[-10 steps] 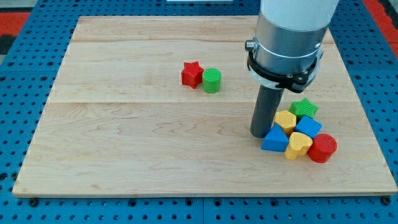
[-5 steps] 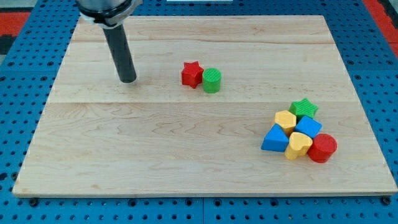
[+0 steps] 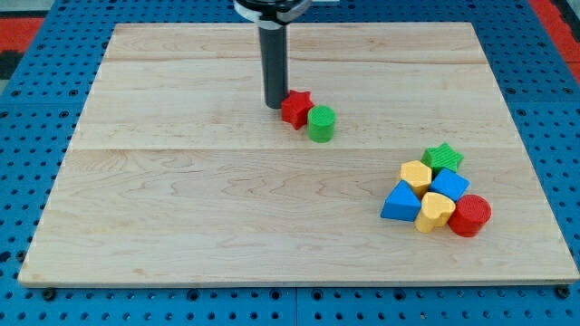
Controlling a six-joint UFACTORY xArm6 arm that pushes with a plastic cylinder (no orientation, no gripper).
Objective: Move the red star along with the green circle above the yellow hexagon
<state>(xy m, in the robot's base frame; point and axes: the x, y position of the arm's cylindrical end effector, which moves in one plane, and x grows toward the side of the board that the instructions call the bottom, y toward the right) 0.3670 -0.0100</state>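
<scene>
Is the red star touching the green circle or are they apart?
Touching. The red star sits right against the green circle, no board showing between them, with my tip at the star's left.

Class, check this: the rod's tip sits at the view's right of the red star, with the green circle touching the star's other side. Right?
Not quite. The camera view shows my tip at the view's left of the red star; the green circle does touch the star's other side.
</scene>
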